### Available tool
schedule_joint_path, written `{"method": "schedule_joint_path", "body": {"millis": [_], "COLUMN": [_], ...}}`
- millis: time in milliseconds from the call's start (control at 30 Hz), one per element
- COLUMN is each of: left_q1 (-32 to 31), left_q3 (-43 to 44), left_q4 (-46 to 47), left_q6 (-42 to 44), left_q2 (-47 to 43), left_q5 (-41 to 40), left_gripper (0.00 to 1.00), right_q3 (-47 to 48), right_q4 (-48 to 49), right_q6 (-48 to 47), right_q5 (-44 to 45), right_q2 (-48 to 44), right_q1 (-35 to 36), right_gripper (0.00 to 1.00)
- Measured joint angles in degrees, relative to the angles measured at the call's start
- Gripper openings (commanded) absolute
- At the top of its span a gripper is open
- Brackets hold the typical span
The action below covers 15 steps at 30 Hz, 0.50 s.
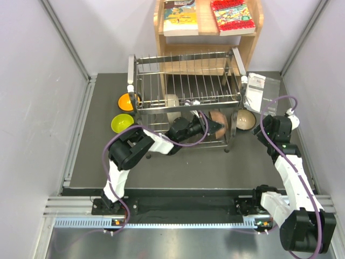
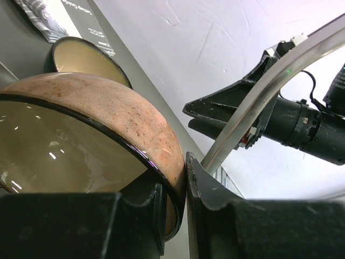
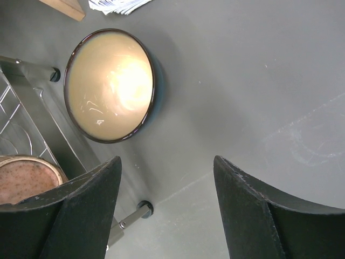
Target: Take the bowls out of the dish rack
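Your left gripper (image 2: 173, 186) is clamped on the rim of the speckled pinkish-tan bowl (image 2: 124, 121), with one finger inside the wall and one outside. The bowl is low in the dish rack (image 1: 186, 81), at the right end of its bottom tier, tilted up on edge. A bent tube of the rack runs past just beside the outer finger.

The coming move turns on that tube. The bowl lies inside the rack and the open way out is toward the rack's front, back along the left arm. I judge you should draw it out low and straight to miss the metal.

Your right gripper (image 3: 167, 162) hangs with its jaws wide apart outside the rack's right end. It is above the table, near a cream-lined dark bowl (image 3: 110, 83) that sits by the rack's right leg. The orange bowl (image 1: 128, 101) and lime bowl (image 1: 122, 123) lie at the rack's left end.
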Motion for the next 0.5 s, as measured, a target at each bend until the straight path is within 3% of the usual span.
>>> {"method": "schedule_joint_path", "body": {"millis": [500], "left_q1": [-0.4], "left_q3": [1.9], "left_q4": [-0.1], "left_q6": [-0.2], "left_q2": [-1.0], "left_q5": [5.6], "left_gripper": [0.00], "right_q3": [0.0], "right_q4": [0.0], "right_q6": [0.0], "right_q5": [0.0], "right_q2": [0.0], "right_q1": [0.0], "right_gripper": [0.69]}}
